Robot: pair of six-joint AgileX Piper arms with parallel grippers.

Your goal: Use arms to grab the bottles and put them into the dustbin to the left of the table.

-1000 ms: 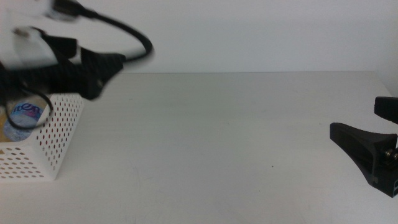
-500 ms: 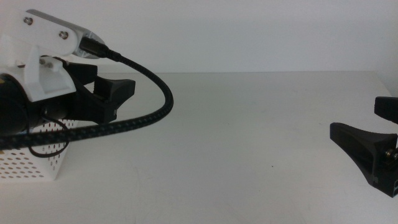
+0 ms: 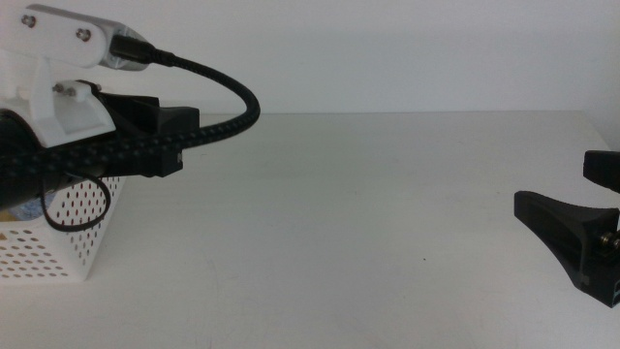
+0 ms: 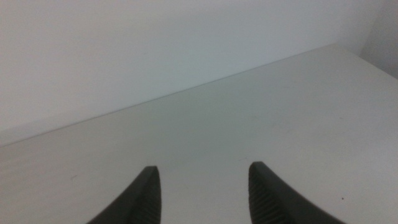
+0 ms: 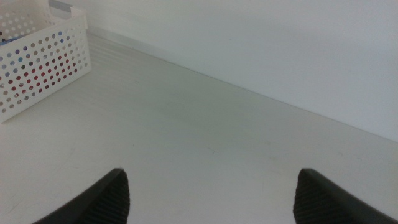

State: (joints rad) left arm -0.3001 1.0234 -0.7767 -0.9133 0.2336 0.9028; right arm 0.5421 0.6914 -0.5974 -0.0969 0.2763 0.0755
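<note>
— Where are the bottles?

— I see none on the table [image 3: 368,223]. Whatever I can find of them is inside the dustbin [image 3: 82,233] at the far left: through the holes in its wall, my right wrist view shows red and blue patches [image 5: 37,68], which I judge to be the can and a bottle, though I can't make out shapes. From the middle view my own left arm [image 3: 58,107] covers the bin's opening, so I can't count what lies in it.

— And your hands?

— My left gripper [image 4: 202,193] sits above the bin's right wall, pointing right over the bare tabletop, jaws spread with nothing between them. My guess is it's empty because its load is dropped. My right gripper [image 5: 208,196] waits high above the table's right edge, jaws wide apart, holding nothing; only part of it shows there.

— Anything else unclear?

— The thick black cable [image 3: 218,121] arches across my left arm and hides part of the gripper. The bin is cut off by the left edge. If all three items are in, I judge the task about finished, but I can't confirm that.
</note>
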